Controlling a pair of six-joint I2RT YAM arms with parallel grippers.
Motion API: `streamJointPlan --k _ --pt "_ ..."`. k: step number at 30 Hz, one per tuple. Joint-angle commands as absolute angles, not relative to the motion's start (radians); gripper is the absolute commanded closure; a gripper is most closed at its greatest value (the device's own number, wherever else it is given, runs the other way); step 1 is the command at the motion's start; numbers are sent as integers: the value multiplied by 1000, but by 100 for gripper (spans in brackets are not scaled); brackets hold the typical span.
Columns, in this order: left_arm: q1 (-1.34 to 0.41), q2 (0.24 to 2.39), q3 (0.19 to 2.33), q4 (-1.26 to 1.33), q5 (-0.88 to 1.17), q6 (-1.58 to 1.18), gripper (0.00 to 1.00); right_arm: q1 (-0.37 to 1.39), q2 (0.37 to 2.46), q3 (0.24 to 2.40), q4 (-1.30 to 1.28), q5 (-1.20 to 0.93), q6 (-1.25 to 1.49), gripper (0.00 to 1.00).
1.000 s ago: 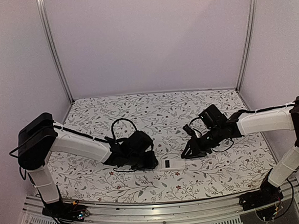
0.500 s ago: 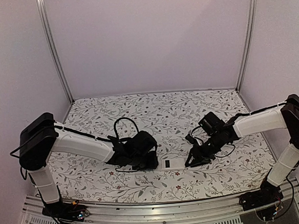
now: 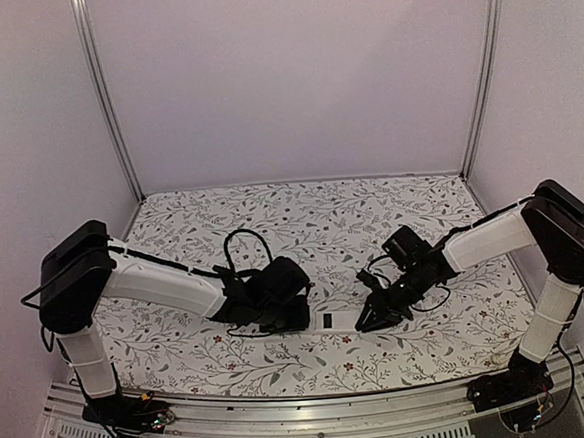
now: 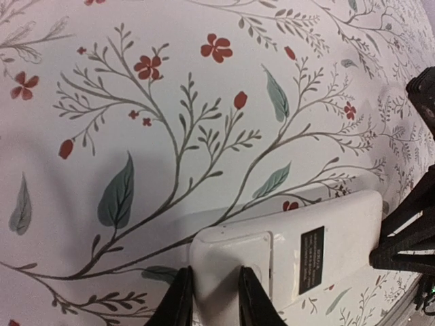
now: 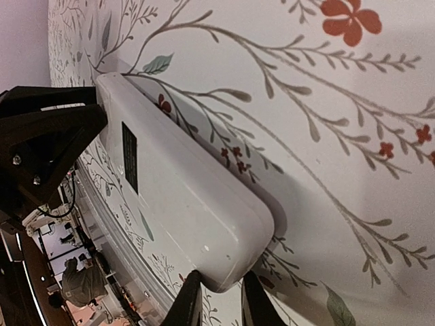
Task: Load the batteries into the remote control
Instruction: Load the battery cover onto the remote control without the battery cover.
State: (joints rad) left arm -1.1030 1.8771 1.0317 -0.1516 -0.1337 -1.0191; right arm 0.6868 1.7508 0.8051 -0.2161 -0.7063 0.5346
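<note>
Near the front edge of the floral surface (image 3: pixel 272 220), between the two arms, the remote control (image 3: pixel 334 321) lies flat with its plain white back up, which is the side the batteries have to go in. The left end effector (image 3: pixel 297 317) has come in low at one short end. Its wrist view shows the fingers (image 4: pixel 179 299) drawn to a narrow gap with the remote's rounded end caught between them, so I take it to be pinning the body in place. The right end effector (image 3: pixel 367 321) sits at the opposite end, its fingers equally close together around that corner. I cannot tell whether they are actually pressing on the remote or only bracketing it. Held from both ends like this, the remote should not slide while the back is worked. A dark label (image 4: pixel 312 259) and a square panel (image 4: pixel 234 257) outlined beside it show on the back, and the panel looks closed. No batteries show in any view.
</note>
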Motion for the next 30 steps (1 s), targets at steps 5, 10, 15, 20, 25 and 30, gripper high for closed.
streamJointPlan --k 5,10,15,20,25,30 --pt "-1208 2016 1047 -125 89 -1007 81 708 1815 859 -116 -728 568 89" --pt "-1223 2037 1056 -78 153 -1017 78 708 1828 887 -96 -725 580 90" --pt "-1230 2029 1042 -21 194 -1022 75 707 1837 916 -73 -722 596 90" --pt "-1232 2017 1017 51 211 -1012 73 708 1840 924 -60 -729 606 90" --pt "-1197 1960 942 50 144 -1048 74 690 1828 892 -68 -730 603 90" --pt "-1172 1906 928 -89 34 -1062 73 667 1819 858 -87 -722 586 90"
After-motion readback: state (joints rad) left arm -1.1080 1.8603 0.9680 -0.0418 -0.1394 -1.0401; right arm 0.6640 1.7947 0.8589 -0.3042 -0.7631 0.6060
